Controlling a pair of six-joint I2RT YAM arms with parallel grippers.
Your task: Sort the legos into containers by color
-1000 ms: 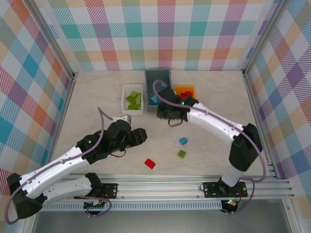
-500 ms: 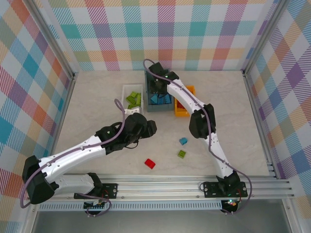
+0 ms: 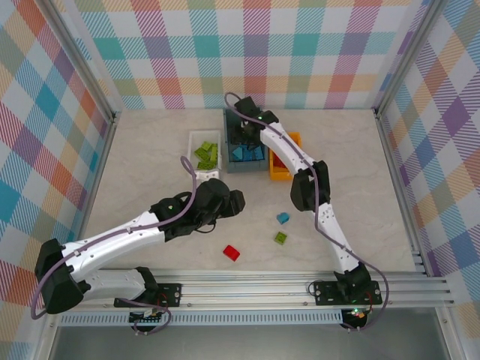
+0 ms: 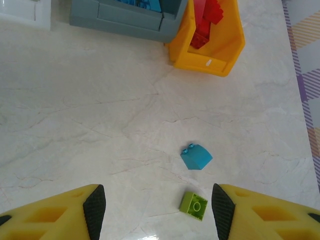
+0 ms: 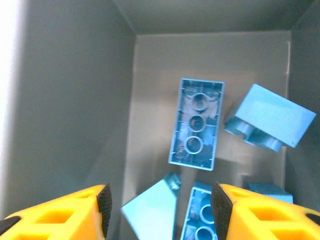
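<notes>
My right gripper hangs open inside the deep grey-blue bin, above several blue legos: a long upturned brick, a sloped one and another sloped one beneath the jaws. My left gripper is open over the table, nothing in it. A loose lime green brick lies on the table well below and beyond its fingertips, with a blue sloped brick just beyond. A red brick lies near the front. The white tray holds green bricks and the orange-yellow bin holds red ones.
The three containers stand side by side at the back centre. The right arm stretches diagonally across the orange bin. Plaid walls enclose the table on three sides, and a metal rail runs along the front edge.
The right arm swung from mid-table to the grey-blue bin and opened its jaws over it. The left gripper moved a little to the right, towards the loose bricks.
</notes>
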